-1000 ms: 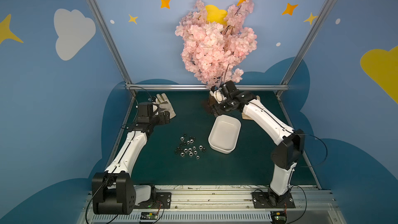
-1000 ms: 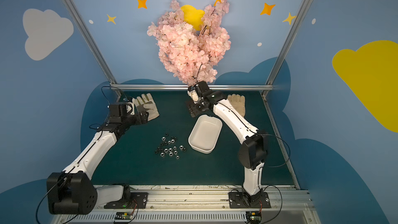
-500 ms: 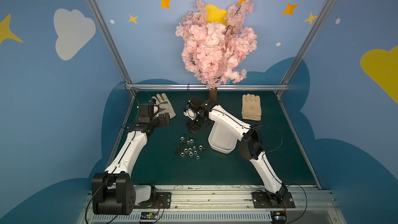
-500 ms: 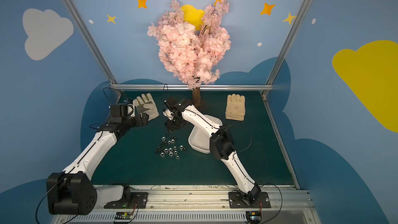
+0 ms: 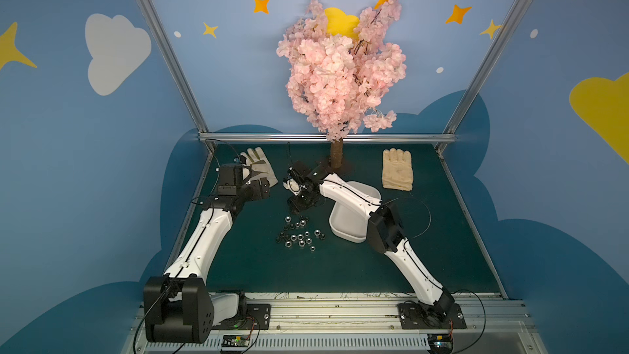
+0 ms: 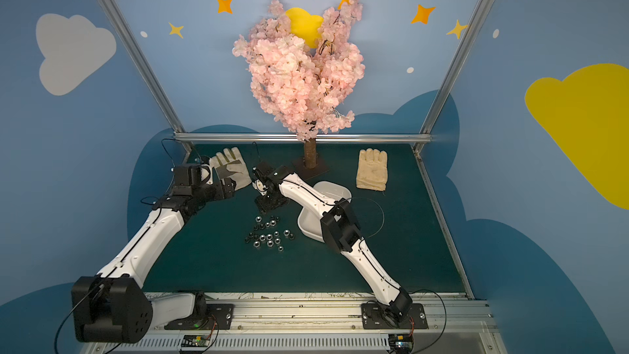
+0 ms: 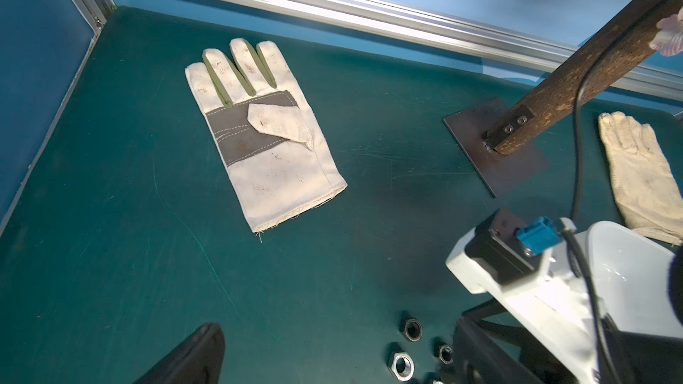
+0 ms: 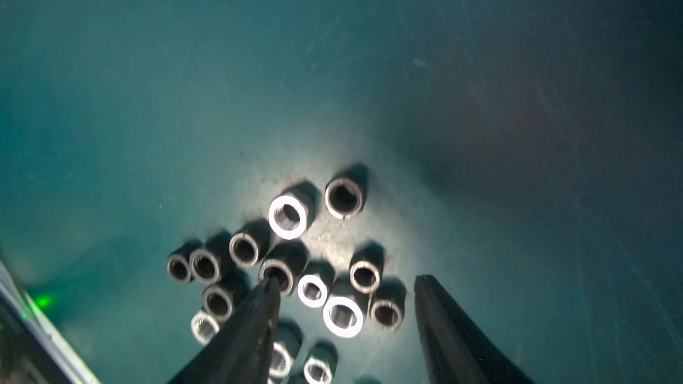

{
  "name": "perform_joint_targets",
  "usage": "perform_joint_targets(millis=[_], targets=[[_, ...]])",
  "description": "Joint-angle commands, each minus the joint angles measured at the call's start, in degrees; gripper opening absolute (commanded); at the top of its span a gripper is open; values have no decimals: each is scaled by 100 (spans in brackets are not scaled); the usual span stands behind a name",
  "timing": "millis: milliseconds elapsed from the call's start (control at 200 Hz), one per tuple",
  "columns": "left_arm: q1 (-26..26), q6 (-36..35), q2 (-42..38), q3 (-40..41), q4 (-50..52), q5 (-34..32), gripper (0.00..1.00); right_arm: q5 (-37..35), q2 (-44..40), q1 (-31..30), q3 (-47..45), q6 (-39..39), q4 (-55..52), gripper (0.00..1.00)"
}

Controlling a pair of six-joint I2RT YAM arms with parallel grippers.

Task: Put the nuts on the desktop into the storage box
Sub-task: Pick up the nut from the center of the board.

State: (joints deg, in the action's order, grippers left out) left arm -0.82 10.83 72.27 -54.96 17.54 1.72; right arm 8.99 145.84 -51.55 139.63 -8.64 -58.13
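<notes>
Right arm [image 5: 350, 195] had swung over from the tree [image 5: 335, 158] at the back of the table [image 5: 425, 243], so the right pincer [image 8: 347, 282] now hung over the nuts [image 5: 299, 234], jaws apart and empty. Nuts were all bunched on the table just beside the white box [image 5: 343, 229], so a grab looked next. Left pincer [image 5: 262, 188]: couldn't tell if open or closed.

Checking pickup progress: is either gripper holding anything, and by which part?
Nothing is held. The right gripper is open over the nuts with none clamped; the left gripper is empty too.
</notes>
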Motion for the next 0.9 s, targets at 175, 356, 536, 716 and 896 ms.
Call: perform_joint_targets(millis=[175,356,536,716,896], targets=[[-30,117,-20,47,-14,39,98,-252,477,-125,479,-181,294,60],[-29,128,-37,38,-5,22,98,-402,636,-205,480,-100,250,59],[-25,130,-64,42,21,-22,98,-552,788,-285,481,-80,223,56],[-30,136,-71,47,21,-48,98,-708,853,-285,471,-132,183,51],[-26,145,-88,38,32,-66,98,-235,794,-135,445,-564,343,52]])
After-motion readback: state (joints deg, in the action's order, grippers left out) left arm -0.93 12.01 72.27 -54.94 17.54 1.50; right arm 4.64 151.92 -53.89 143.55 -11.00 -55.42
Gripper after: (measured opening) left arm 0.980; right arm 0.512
